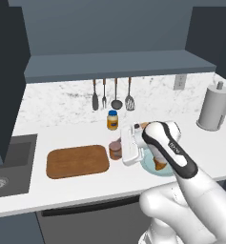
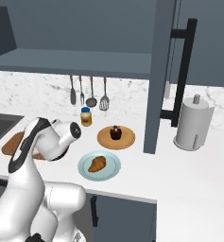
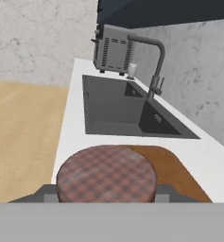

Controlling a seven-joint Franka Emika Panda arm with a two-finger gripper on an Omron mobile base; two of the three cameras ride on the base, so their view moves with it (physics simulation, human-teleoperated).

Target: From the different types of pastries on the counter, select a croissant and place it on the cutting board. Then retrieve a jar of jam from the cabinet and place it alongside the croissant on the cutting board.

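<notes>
The jar of jam (image 1: 115, 151), reddish with a dull plaid-looking lid (image 3: 106, 174), sits between the fingers of my gripper (image 1: 119, 148), which is shut on it. It is just off the right end of the wooden cutting board (image 1: 77, 161); in the hand view the board (image 3: 172, 170) shows behind the jar. I cannot tell whether the jar touches the counter (image 1: 86, 188). The golden croissant (image 2: 97, 163) lies on a light blue plate (image 2: 111, 171) to the right of my arm. A dark muffin (image 2: 115, 132) sits on a round tan plate (image 2: 127, 140).
A yellow jar with a blue lid (image 1: 112, 120) stands behind the jam jar. Utensils (image 1: 116, 95) hang on the backsplash. A paper towel roll (image 1: 214, 107) stands at the right. A sink (image 3: 118, 108), a faucet (image 3: 153, 61) and a toaster (image 3: 113, 47) lie left of the board.
</notes>
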